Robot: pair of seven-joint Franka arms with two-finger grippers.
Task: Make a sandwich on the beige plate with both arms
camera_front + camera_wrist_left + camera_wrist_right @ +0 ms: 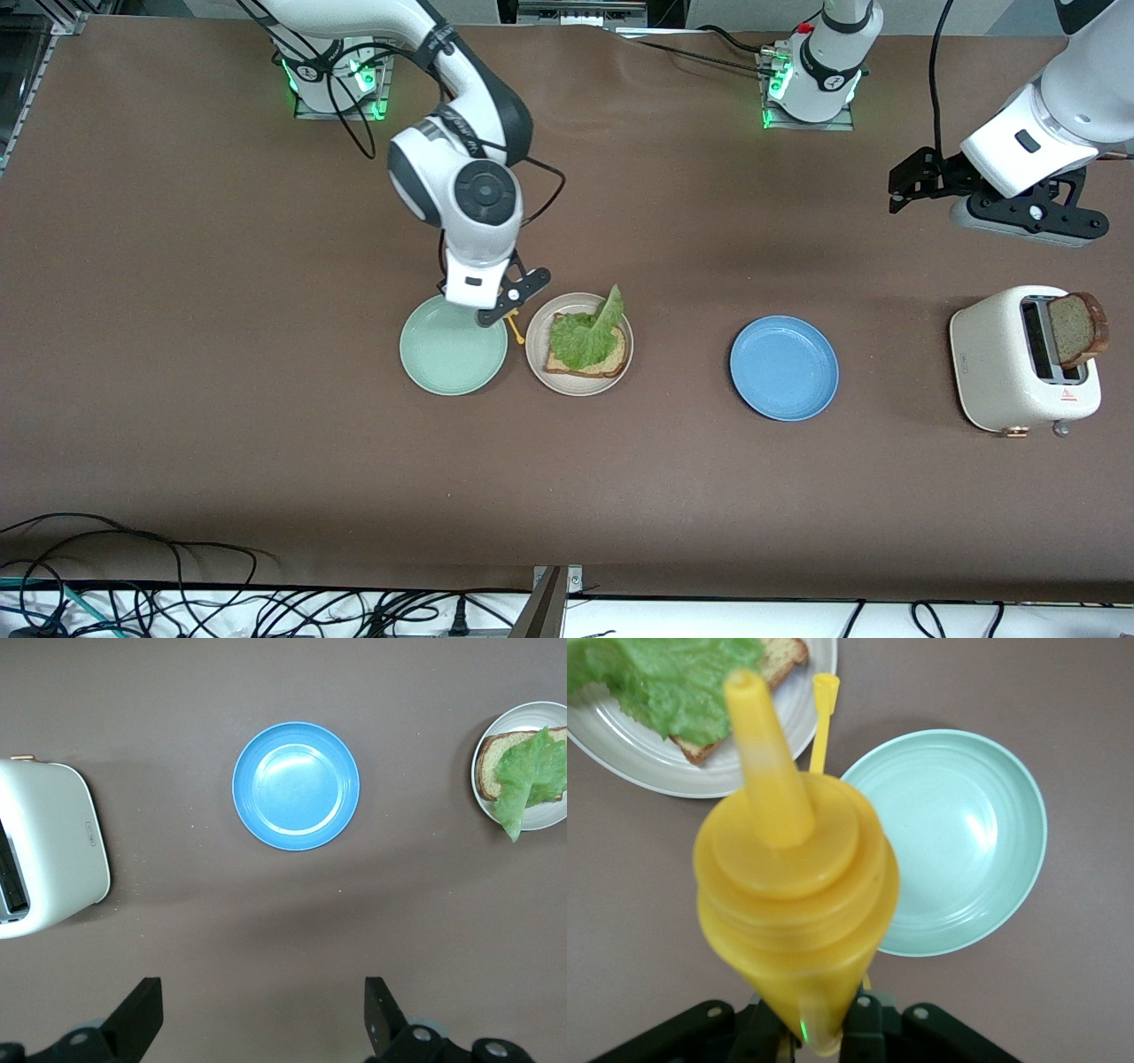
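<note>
No text, brand name or number could be read anywhere. The white toaster point(1019, 363), at the left arm's end of the bench, carried a small red triangular warning sign point(1069, 395) low on its side facing the front camera, with tiny print beside it too small to make out. In the left wrist view a small rectangular mark point(89, 833) showed on the toaster's side, also illegible. A small dark logo point(835, 81) on the left arm's base could not be read either.
</note>
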